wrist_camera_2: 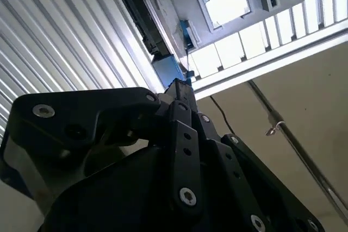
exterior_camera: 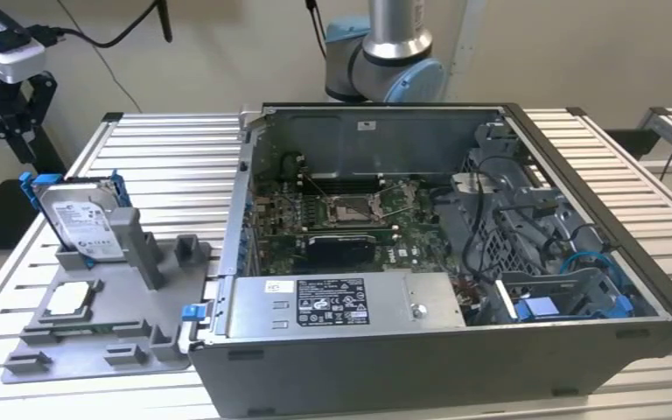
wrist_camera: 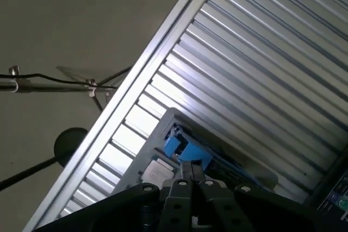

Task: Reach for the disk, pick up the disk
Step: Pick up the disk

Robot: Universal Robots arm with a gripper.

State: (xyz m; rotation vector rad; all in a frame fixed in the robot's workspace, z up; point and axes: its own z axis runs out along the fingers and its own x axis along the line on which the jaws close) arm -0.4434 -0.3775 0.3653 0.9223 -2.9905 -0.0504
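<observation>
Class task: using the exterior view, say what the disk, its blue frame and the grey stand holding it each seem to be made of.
Disk: likely metal, judging by its silver-grey face with a dull sheen.
Blue frame: probably plastic, as the colour is uniform and matte.
Grey stand: probably moulded or printed plastic, since it is matte with blocky ribs, though painted metal cannot be ruled out.

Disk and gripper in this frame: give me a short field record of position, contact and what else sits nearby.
disk: upright in a slot of the grey fixture, label showing, blue frame on its edge
gripper: shut, holding nothing, up and to the exterior view's left of the disk
contact: none, disk not yet picked up
chip: flat on the same fixture, nearer the camera than the disk
computer case: open, to the exterior view's right of the fixture
</observation>
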